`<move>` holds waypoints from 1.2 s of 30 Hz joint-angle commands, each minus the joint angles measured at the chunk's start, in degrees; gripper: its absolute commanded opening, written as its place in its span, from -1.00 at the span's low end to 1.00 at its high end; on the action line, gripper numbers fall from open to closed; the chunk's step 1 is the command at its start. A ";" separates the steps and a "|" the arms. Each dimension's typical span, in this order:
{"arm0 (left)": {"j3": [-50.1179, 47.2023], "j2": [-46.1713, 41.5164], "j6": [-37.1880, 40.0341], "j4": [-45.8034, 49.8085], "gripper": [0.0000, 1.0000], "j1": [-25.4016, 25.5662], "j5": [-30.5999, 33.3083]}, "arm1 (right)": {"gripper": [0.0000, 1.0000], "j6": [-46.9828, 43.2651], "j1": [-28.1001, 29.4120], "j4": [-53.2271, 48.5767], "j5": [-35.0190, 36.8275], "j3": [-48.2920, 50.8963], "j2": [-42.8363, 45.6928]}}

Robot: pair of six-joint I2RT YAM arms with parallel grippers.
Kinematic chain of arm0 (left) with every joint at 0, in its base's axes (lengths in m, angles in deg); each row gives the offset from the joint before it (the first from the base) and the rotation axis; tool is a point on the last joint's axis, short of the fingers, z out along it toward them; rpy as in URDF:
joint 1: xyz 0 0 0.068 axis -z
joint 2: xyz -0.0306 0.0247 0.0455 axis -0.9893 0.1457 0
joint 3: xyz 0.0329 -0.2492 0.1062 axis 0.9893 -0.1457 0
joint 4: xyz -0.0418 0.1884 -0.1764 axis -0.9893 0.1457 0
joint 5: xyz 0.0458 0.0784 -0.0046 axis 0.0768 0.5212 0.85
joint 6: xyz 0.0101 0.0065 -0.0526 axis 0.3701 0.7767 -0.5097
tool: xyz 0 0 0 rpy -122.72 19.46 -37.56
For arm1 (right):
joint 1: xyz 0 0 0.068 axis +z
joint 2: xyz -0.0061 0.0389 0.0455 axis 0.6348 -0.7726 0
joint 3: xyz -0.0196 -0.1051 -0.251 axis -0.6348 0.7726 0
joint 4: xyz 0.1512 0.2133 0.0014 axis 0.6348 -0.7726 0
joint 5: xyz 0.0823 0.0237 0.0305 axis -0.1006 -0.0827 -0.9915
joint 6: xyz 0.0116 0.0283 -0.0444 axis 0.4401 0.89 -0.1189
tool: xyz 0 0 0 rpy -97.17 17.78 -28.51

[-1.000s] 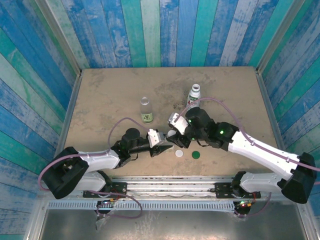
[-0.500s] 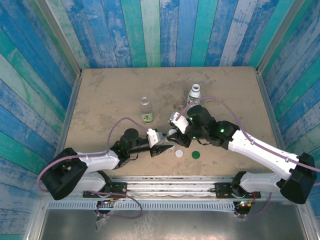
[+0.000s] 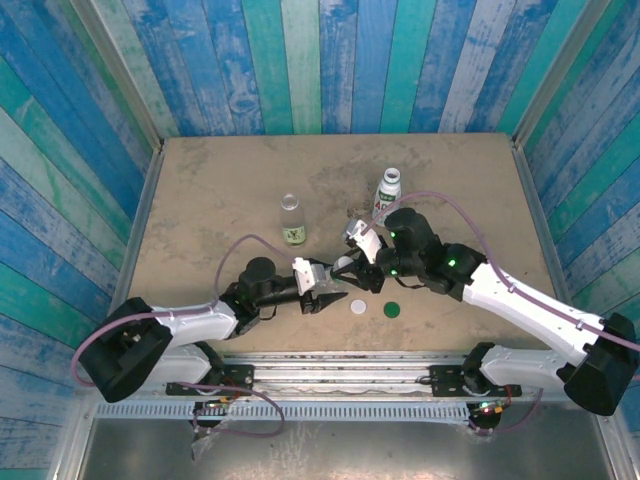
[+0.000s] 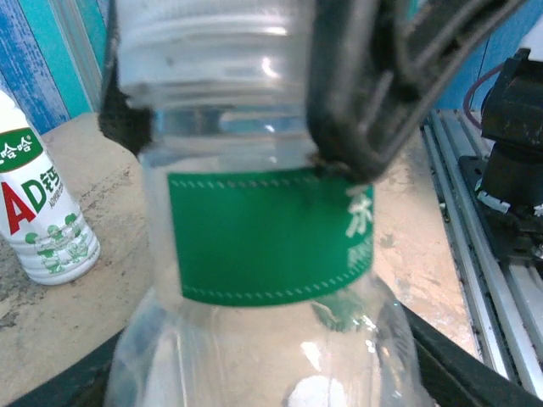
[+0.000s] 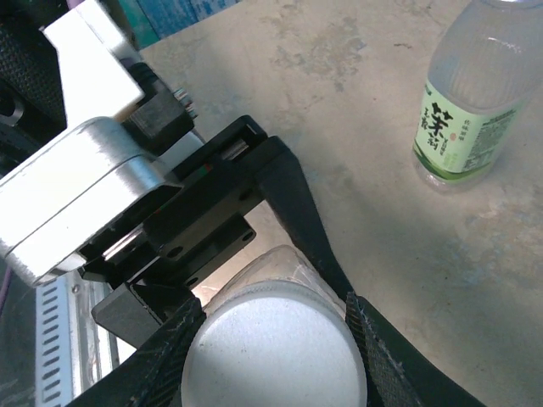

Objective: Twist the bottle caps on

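My left gripper is shut on the tiny clear bottle, which has a green label and stands upright between its fingers. A white cap sits on the bottle's neck, and my right gripper is shut on this cap from above; its dark fingers press the cap's sides. A second white cap and the dark green cap lie loose on the table just right of the grippers. The slim clear bottle with the olive label and the white-wrapped bottle stand uncapped farther back.
The tan table is fenced by blue-green plank walls. A metal rail runs along the near edge by the arm bases. Both arms' cables loop over the table's middle.
My right arm's wrist has shifted a little to the right and turned while its fingers stay on the cap. The left gripper and the bottle have stayed in place.
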 commanded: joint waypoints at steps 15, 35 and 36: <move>-0.04 -2.11 1.02 0.74 -0.17 -0.10 1.59 | 0.35 -11.07 -0.36 -8.00 -0.13 -2.38 4.89; -0.18 -3.86 2.17 1.93 -0.20 -0.02 0.56 | 0.03 -21.02 -3.67 -14.00 -3.96 -10.47 -1.94; -0.22 -3.87 2.15 1.98 -0.20 -0.04 0.59 | 0.02 -20.81 -3.80 -14.07 -4.76 -10.42 -2.20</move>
